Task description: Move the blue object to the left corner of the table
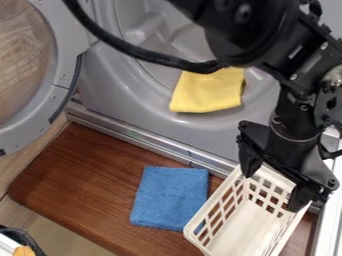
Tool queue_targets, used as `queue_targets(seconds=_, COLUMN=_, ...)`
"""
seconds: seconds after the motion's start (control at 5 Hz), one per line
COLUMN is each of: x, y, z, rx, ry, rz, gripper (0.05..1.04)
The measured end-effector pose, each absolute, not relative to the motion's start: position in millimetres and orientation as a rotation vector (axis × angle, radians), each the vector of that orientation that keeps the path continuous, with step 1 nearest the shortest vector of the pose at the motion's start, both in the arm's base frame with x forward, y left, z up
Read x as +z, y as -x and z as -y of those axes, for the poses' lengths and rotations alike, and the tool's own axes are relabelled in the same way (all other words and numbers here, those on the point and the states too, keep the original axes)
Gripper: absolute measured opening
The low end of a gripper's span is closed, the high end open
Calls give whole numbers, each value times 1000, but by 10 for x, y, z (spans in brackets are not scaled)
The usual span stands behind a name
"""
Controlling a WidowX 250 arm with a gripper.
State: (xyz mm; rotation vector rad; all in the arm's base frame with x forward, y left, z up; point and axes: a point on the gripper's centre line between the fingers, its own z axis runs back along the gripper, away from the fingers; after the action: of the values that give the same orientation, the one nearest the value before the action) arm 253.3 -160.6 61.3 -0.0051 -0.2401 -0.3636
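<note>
Compare the released hand [274, 181], spread above the far end of the white basket [247, 226], with the blue cloth [171, 196], flat on the worktop [73, 172] just left of that basket, and expect a leftward traverse across its rim before any descent.

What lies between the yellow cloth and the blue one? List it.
Going from the yellow cloth to the blue cloth in the camera view: gray machine rim, metal rail, strip of wooden board.
</note>
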Motion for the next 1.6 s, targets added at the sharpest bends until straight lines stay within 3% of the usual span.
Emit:
queue_targets(seconds=0.2, x=524, y=-2496, z=1582, rx=-358, ry=-7, rz=210, gripper=999)
queue_targets(seconds=0.8, x=386, y=-2503, z=731, rx=-83, ry=-95, rz=144, gripper=999)
queue_targets(seconds=1.2, x=162, y=-2584, z=292, rx=90, ry=-83, rz=112, gripper=999)
queue_targets(seconds=1.6, x=-281, y=-2726, z=348, rx=113, ry=-26, rz=63, gripper=999)
